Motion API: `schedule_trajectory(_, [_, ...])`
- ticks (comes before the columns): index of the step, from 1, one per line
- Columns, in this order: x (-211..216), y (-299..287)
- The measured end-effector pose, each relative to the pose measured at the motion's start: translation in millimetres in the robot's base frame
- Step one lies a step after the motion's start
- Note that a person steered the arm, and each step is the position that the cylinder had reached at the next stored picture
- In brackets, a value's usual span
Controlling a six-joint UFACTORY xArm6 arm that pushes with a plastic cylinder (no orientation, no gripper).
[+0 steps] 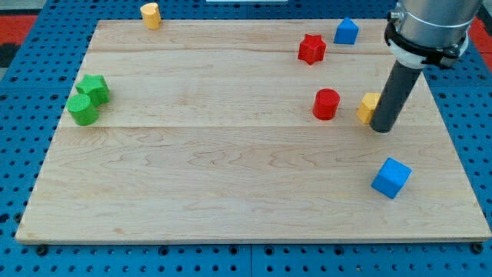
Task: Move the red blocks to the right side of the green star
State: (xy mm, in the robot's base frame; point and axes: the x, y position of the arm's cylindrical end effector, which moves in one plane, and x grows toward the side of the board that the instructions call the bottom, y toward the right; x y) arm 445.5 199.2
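My tip (382,128) is a plain rod with nothing to open or shut; it holds nothing and stands low on the wooden board (231,192), pressed against or just beside the yellow block (369,108) on its left. That contact is the first risk: a careless sweep leftward would likely shove the yellow block into the red cylinder (326,104) just beyond it and knock that cylinder off any clean line. Below my tip and slightly right, the blue cube (391,177) lies apart and seems out of harm's way. Farther up and left sits the red star (311,48), with the blue block (347,31) close on its right; approaching the star from that side could drag the blue one along. The 2 red blocks have the whole board to cross, since the green star (94,88) lies far to my tip's left, touching a green block (82,109), and a long push lets a round cylinder slip off the rod. An overshoot could bump the green pair. A yellow block at the top (151,14) sits far off at the board's edge. The board rests on a blue pegboard table (15,154).
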Motion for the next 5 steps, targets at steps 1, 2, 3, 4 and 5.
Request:
schedule_trajectory(1, [-11, -26])
schedule_trajectory(2, [-35, -74])
schedule_trajectory(3, [-52, -124])
schedule_trajectory(4, [-73, -198])
schedule_trajectory(5, [-74, -146])
